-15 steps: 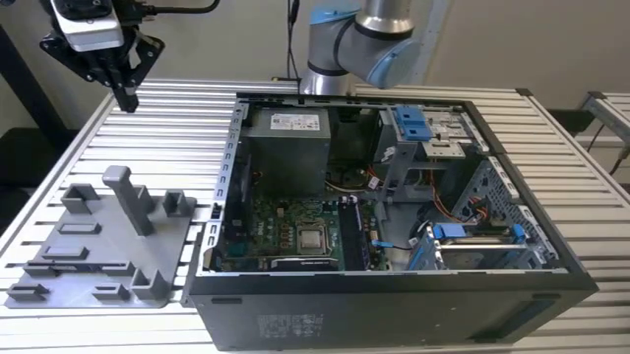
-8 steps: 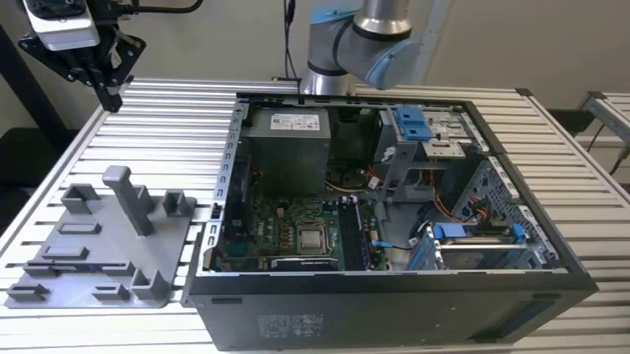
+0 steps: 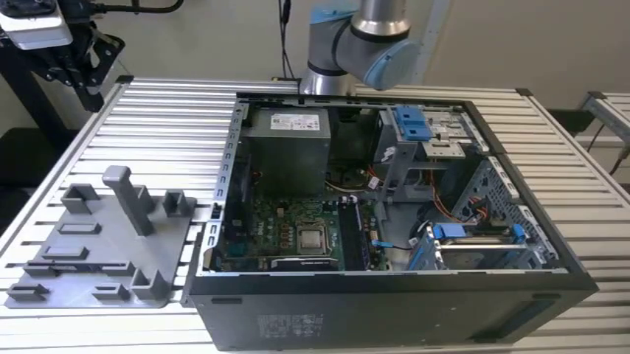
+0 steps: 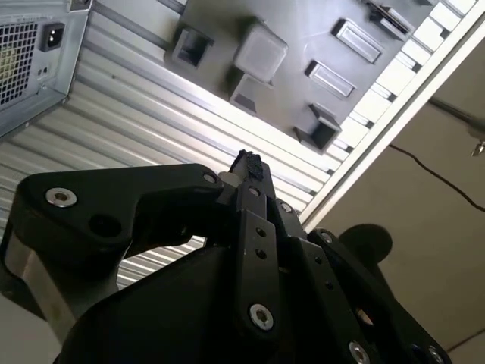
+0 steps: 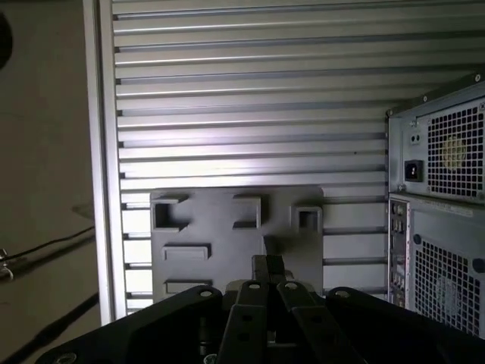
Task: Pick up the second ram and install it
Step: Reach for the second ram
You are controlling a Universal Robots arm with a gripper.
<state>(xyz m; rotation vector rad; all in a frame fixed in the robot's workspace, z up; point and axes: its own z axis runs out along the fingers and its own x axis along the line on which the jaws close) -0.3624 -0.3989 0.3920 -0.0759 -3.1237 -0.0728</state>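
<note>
The black fingers (image 4: 248,199) are pressed together with nothing between them, hanging high over the ribbed aluminium counter (image 3: 167,125). Far below their tips lies the grey plastic fixture tray with upright posts (image 5: 227,243), and off to one side of them stands the open black computer case (image 3: 394,310). The second ram, a thin dark memory stick (image 3: 79,264), seems to be the long dark strip set in the tray's long slot, well apart from the fingers, though I cannot be sure of it. I judge it light, stiff and fragile. It is best pinched across its flat faces near the middle of the upper edge, clear of the contact edge.
</note>
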